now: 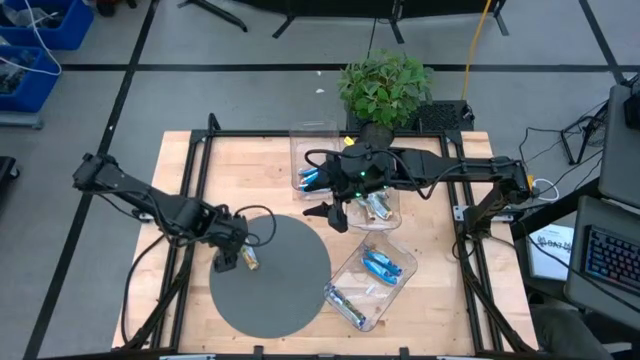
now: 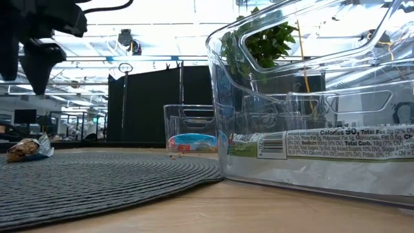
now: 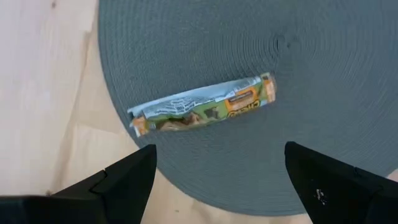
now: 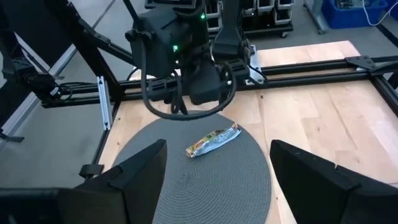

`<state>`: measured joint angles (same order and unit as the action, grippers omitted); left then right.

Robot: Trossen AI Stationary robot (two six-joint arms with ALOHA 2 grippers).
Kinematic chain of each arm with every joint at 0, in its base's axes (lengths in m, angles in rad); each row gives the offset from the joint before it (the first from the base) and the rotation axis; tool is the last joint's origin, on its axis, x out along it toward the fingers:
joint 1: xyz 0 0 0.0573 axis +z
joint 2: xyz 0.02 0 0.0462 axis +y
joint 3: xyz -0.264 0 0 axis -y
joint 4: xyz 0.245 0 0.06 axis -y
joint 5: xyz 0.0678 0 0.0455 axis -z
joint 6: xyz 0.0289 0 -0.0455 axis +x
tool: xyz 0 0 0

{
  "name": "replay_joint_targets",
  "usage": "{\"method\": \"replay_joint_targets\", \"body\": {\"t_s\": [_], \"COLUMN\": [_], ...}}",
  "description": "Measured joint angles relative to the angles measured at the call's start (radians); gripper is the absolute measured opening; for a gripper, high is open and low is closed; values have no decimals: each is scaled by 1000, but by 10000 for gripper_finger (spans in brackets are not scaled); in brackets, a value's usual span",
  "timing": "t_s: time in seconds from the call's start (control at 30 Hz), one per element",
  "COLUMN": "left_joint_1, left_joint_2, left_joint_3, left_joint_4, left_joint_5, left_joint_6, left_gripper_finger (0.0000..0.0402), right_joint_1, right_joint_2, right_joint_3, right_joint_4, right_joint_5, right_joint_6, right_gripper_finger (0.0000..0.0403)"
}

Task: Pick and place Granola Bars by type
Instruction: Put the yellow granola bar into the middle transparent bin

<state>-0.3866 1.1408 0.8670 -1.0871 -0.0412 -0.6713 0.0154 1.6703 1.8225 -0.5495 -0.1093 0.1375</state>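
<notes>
One granola bar (image 3: 202, 107) in a white, green and gold wrapper lies flat on the round grey mat (image 1: 285, 280), near the mat's left edge (image 1: 249, 261). My left gripper (image 3: 217, 180) hangs well above it, pointing down, open, one finger on each side and clear of the bar; the low view shows the bar (image 2: 26, 149) under the dark gripper (image 2: 26, 61). My right gripper (image 1: 330, 216) waits open in the air over the table's middle, above the mat's far edge, and looks toward the bar (image 4: 213, 142).
Three clear bins stand right of the mat: a far one (image 1: 300, 135) with blue bars, a middle one (image 1: 392, 215) with silvery bars, a near one (image 1: 405, 255) with blue bars and a white-and-green one. A potted plant (image 1: 385, 85) stands at the far edge.
</notes>
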Motion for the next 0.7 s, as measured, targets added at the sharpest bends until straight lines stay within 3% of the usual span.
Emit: {"method": "replay_joint_targets", "body": {"t_s": [0.33,0.53,0.7], "left_joint_1": [-1,-9,-20], "left_joint_2": [39,178,281], "left_joint_3": [-33,-33,-33], "left_joint_4": [104,123,131], "left_joint_5": [-35,29,-37], "left_joint_6": [424,562,626], "left_gripper_finger": [351,351,351], "right_joint_1": [0,0,0], "right_joint_2": [0,0,0], "right_joint_3": [-1,-1,-1], "right_joint_4": [0,4,6], "right_joint_5": [1,2,3], "right_joint_6": [-3,-1,0], "right_gripper_finger": [279,279,279]}}
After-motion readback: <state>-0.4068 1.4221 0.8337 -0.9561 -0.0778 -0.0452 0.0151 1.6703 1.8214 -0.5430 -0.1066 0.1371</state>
